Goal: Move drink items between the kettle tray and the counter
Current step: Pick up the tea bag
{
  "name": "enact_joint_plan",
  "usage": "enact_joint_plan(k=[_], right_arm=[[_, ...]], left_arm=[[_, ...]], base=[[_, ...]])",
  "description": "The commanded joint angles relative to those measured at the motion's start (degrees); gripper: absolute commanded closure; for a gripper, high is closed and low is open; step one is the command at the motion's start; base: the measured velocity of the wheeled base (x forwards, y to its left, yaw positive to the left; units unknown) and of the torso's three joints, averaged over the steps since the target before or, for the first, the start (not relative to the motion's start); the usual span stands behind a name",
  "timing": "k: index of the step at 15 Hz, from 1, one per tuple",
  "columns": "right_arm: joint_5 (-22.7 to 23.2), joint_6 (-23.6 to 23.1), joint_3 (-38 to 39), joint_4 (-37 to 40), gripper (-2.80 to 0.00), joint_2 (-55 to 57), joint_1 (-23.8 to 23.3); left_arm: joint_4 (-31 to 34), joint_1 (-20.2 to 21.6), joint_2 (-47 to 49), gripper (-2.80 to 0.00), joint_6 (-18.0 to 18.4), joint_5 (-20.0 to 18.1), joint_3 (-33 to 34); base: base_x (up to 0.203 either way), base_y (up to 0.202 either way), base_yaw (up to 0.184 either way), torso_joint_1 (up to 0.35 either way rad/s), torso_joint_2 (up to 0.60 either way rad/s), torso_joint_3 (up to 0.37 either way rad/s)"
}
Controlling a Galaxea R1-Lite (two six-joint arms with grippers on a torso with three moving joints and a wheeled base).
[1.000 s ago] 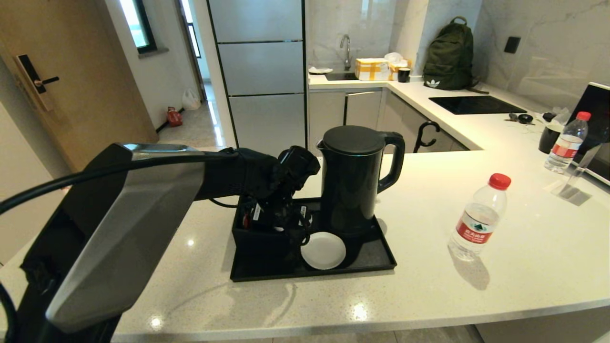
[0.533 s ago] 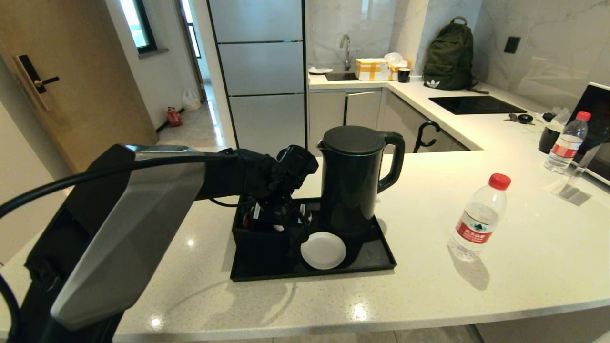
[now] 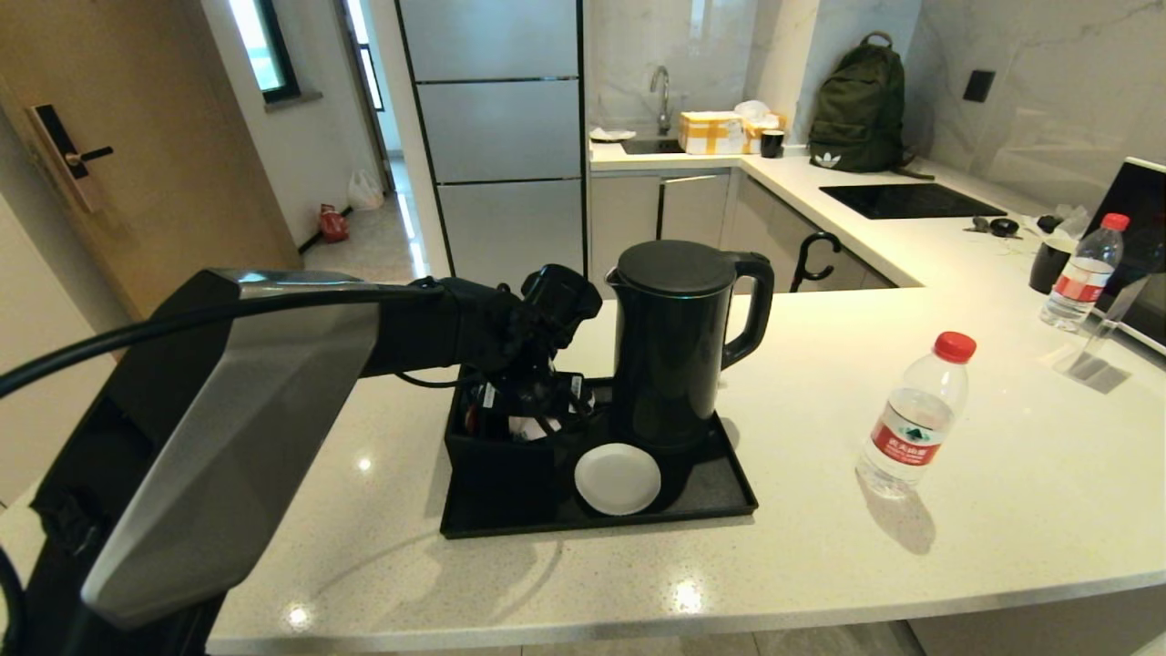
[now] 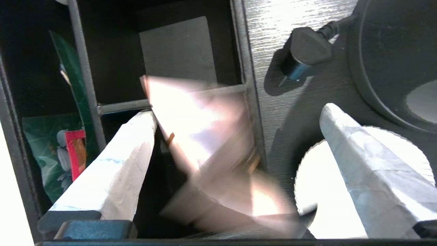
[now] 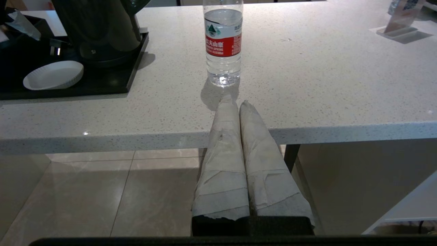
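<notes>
Hovering over the black compartmented box (image 3: pixel 496 451) at the left end of the kettle tray (image 3: pixel 720 497), the left claw (image 4: pixel 235 160) has its two taped fingers (image 4: pixel 116 171) spread wide, w/ the pale pink tea sachet (image 4: pixel 201 133) lying tilted and blurred in the gap btwn them; it looks loose rather than pinched, though whether one finger touches it can't be told. The sachet sits across the box's divider wall, partly over a compartment and partly over the tray floor, near the white paper dish (image 3: pixel 618 477) and the kettle's plug (image 4: pixel 302 56). Green and red packets (image 4: pixel 68 150) fill the neighbouring compartment. The water bottle (image 3: pixel 915 415) stands upright on the table (image 3: pixel 911 565), well apart from the tray on its right side. The right claw (image 5: pixel 234 102) is parked below the table edge in front of the bottle, fingers pressed together, holding nothing. Judged from this, the step in hand is putting the sachet into the box. Risks: the sachet is thin and slanted, so it may come to rest across the divider instead of dropping into a compartment; a finger could jam on the divider or drag the neighbouring packets; a sideways sweep could knock the kettle (image 3: pixel 679 342) standing just beside the arm.
</notes>
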Motion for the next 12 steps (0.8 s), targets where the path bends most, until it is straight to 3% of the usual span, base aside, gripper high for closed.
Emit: enact_joint_plan(k=[1, 4, 12], right_arm=[[0.0, 0.0, 0.1, 0.0, 0.00, 0.1, 0.0], [0.0, 0.0, 0.1, 0.0, 0.00, 0.1, 0.0], [0.0, 0.0, 0.1, 0.0, 0.00, 0.1, 0.0]], left_arm=[[-0.7, 0.5, -1.1, -2.80, -1.4, -3.1, -0.1], [-0.8, 0.7, -1.2, -2.80, -2.5, -5.3, 0.0], [-0.8, 0.7, -1.2, -2.80, -2.5, -5.3, 0.0]], base=[[0.000, 0.000, 0.000, 0.000, 0.00, 0.000], [0.000, 0.000, 0.000, 0.000, 0.00, 0.000], [0.000, 0.000, 0.000, 0.000, 0.00, 0.000]])
